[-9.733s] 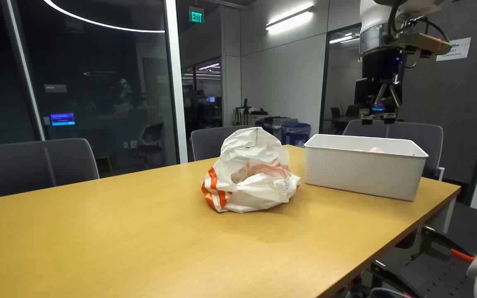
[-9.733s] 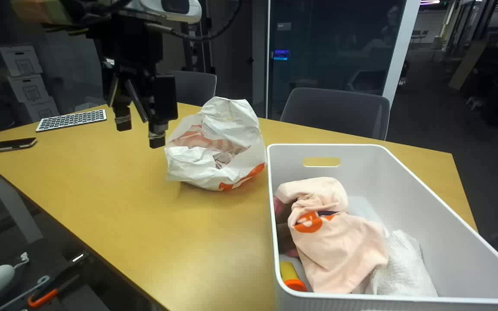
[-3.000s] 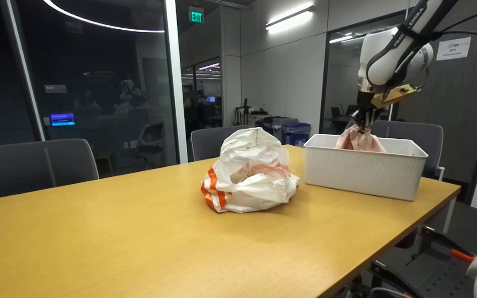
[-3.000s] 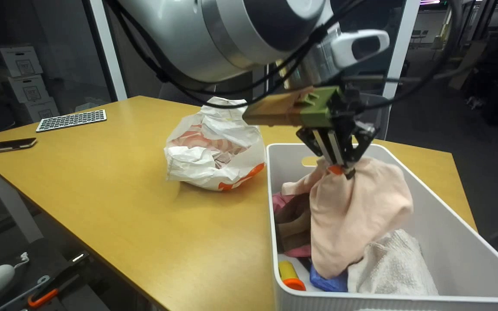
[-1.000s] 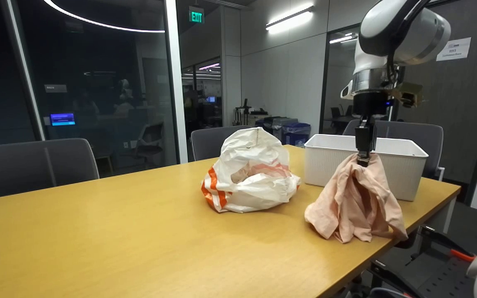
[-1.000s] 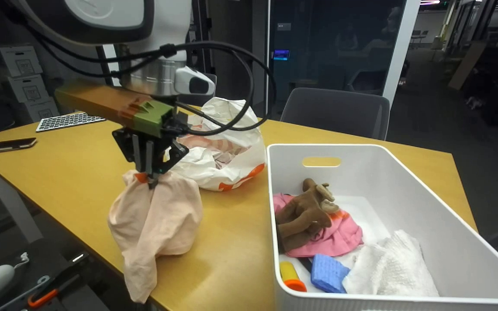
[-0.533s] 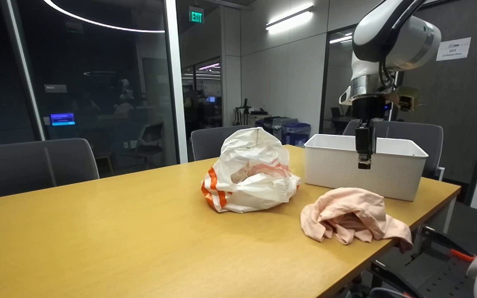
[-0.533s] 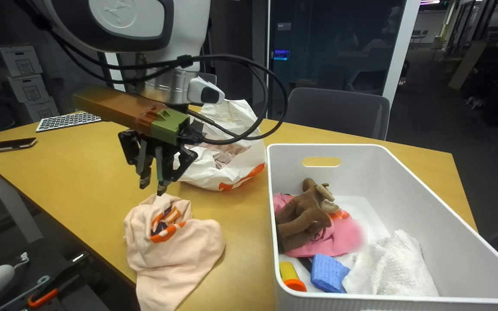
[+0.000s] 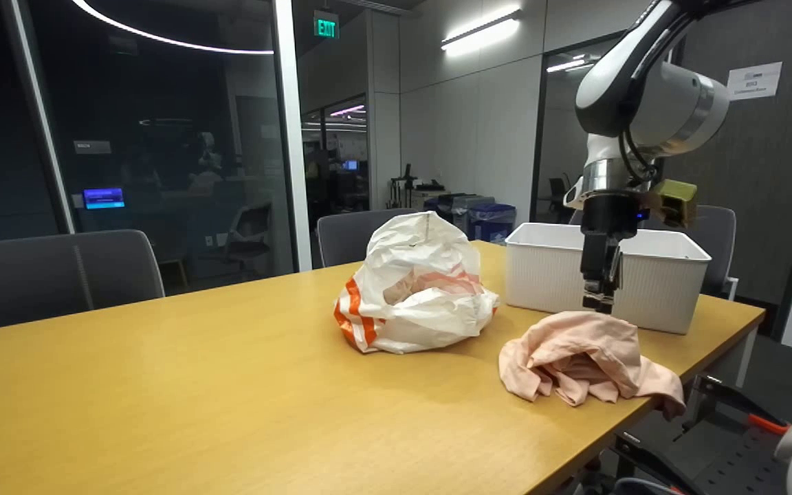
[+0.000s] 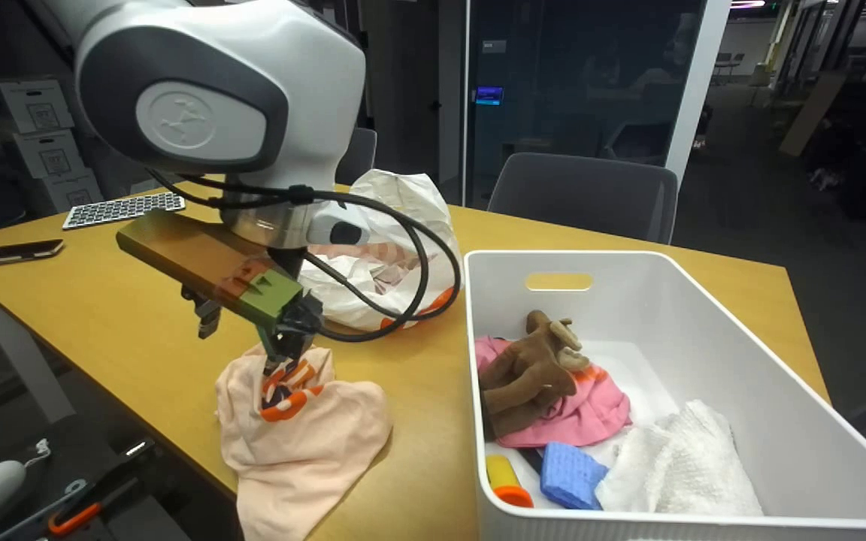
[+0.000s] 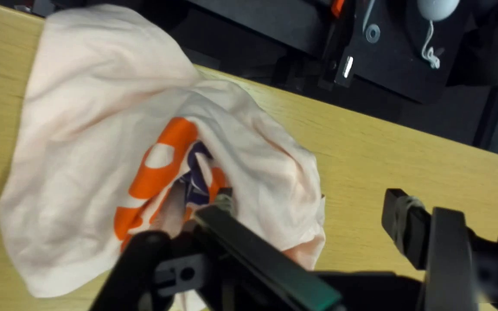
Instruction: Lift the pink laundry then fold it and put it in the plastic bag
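Observation:
The pale pink cloth with an orange and purple print lies crumpled on the table in both exterior views [image 9: 578, 344] [image 10: 313, 443]. One end hangs over the table's edge. It fills the left of the wrist view [image 11: 102, 108]. The white plastic bag with orange marks [image 9: 416, 323] stands open beside it, partly behind the arm in an exterior view [image 10: 410, 199]. My gripper [image 11: 314, 212] is open and low over the cloth. One finger is at the printed fold, the other above bare wood beside the cloth. It also shows in both exterior views [image 9: 599, 302] [image 10: 241, 342]. Contact cannot be told.
A white bin [image 10: 470, 391] stands by the cloth, holding a darker pink cloth [image 10: 591, 413], a brown plush toy [image 10: 527, 376], a blue sponge [image 10: 570, 475], a white towel [image 10: 692, 469] and a yellow-orange item [image 10: 507, 481]. A keyboard [image 10: 125, 209] and phone [image 10: 19, 252] lie at the far side.
The pale pink cloth was lifted from the bin, carried over the table and let go. In the last half second my gripper has come down towards it and its fingers have spread wider.

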Tool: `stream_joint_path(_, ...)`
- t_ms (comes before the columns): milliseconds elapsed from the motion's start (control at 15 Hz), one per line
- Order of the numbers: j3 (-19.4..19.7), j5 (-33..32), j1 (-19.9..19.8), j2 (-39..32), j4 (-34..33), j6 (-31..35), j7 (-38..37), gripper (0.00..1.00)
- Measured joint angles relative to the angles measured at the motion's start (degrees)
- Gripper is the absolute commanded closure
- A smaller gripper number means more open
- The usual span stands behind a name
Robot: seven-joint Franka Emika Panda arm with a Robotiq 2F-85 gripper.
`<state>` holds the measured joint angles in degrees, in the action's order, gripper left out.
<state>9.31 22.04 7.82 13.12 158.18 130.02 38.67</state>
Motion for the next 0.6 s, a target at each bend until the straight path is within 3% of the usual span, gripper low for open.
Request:
stream_joint_path(133, -1.9, 3.9, 0.3, -2.5, 0.0, 6.4, -0.9, 0.0)
stream_joint_path(333, -6.0, 2.2, 0.3, -6.7, 0.0, 19.3, -7.4, 0.0)
stream_joint_path(467, -8.2, -4.6, -0.3, -10.0, 0.0, 25.2, -16.4, 0.0)
stream_joint_path(600, -8.9, -13.6, -1.6, -13.9, 0.1, 27.2, -26.2, 0.0)
